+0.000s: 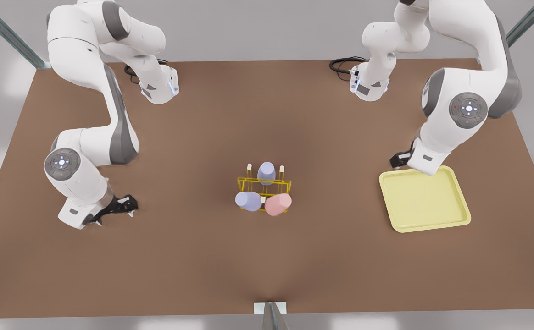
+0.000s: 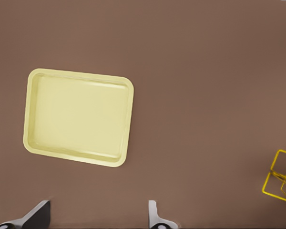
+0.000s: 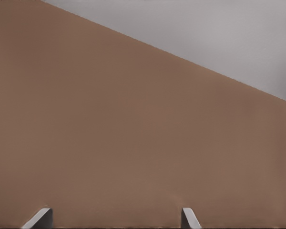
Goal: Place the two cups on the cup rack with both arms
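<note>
Bench: a wide brown surface carries everything, with two white arms standing at its far side.

Arm at the front view's right: it bends down over the far left corner of the tray; its wrist camera looks onto the tray and a corner of the rack, which makes it the left arm. The left hand hangs just off that corner, fingers spread and holding nothing.

Arm at the front view's left: the right arm, low over bare bench and well apart from the rack. The right hand is spread too, with its fingers wide apart and nothing between them.

Tray: pale yellow, square, rimmed, nothing lying in it, at the front view's right.

Cup rack: a thin yellow wire frame with white-tipped pegs, mid-bench between the arms.

Cups: a lavender cup sits on a far peg; a second lavender cup and the salmon cup sit side by side on the near pegs.

Step in hand: by the look of it, both cups are already racked and the arms have let go; the placing itself seems finished.

Next move: probably no more than lifting both arms off without brushing the rack.

Writing: no brand, label or lettering can be read anywhere.
</note>
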Motion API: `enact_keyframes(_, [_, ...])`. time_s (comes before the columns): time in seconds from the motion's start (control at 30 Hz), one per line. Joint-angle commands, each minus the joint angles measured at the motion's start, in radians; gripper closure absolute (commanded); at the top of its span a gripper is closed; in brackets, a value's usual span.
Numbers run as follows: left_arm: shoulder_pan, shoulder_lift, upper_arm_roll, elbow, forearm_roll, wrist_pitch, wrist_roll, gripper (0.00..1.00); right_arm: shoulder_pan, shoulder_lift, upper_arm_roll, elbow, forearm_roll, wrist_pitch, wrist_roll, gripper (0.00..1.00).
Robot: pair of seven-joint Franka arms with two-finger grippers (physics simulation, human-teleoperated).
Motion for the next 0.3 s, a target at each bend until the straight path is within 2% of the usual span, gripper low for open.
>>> enact_keyframes(0.0, [0.001, 0.030, 0.012, 0.037, -0.031, -0.044, 0.478, 0.00, -0.013, -0.028, -0.007, 0.049, -0.002, -0.261, 0.002, 0.00])
enact_keyframes(0.07, [0.001, 0.053, 0.010, 0.079, -0.027, -0.109, 0.471, 0.00, -0.037, -0.064, -0.015, 0.077, 0.055, -0.372, 0.008, 0.00])
enact_keyframes(0.27, [0.004, 0.064, 0.012, 0.082, -0.034, -0.121, 0.473, 0.00, -0.084, -0.163, -0.016, 0.050, 0.104, -0.450, 0.011, 0.00])
